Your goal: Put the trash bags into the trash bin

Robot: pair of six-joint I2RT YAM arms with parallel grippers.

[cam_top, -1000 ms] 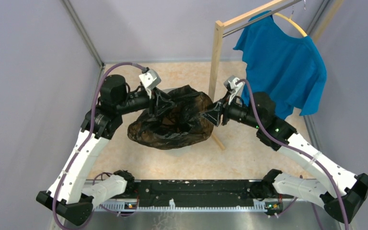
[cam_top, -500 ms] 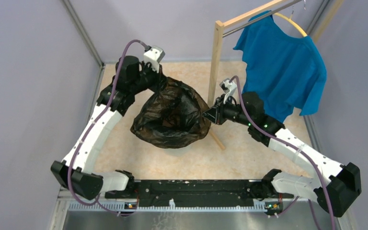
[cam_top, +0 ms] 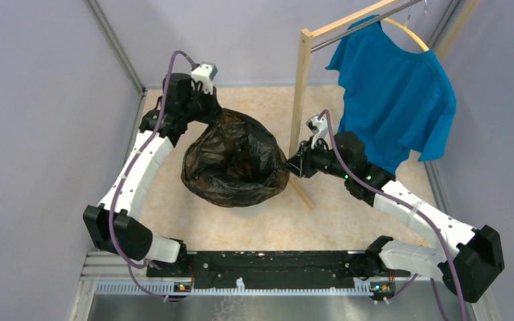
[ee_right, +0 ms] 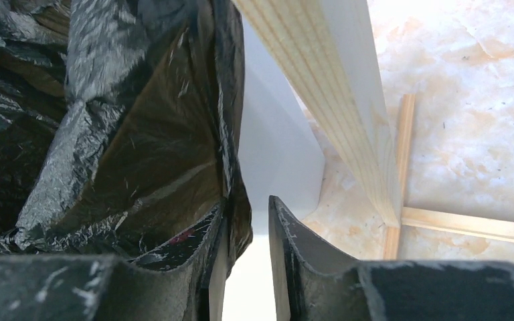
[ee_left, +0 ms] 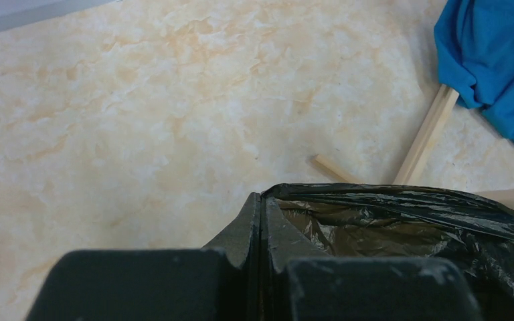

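Note:
The black trash bag (cam_top: 235, 162) hangs spread open in mid-table, covering the trash bin from above. My left gripper (cam_top: 209, 112) is at the bag's far left rim; in the left wrist view its jaws (ee_left: 261, 195) are pressed shut, with the bag's edge (ee_left: 401, 217) coming out from between them. My right gripper (cam_top: 293, 164) is at the bag's right rim. In the right wrist view its jaws (ee_right: 247, 200) stand apart, and the bag film (ee_right: 140, 134) lies against the left finger only. The white bin wall (ee_right: 281, 154) shows just beyond them.
The wooden rack post (cam_top: 300, 80) stands just right of the bag, close to my right gripper (ee_right: 328, 87). Its floor foot (cam_top: 302, 195) runs under the bag's right side. A blue shirt (cam_top: 395, 93) hangs at the back right. Grey walls close in left and right.
My left arm has swung toward the back, pulling the bag's rim back and stretching the mouth. My right gripper has shifted slightly left and lower, staying at the right rim.

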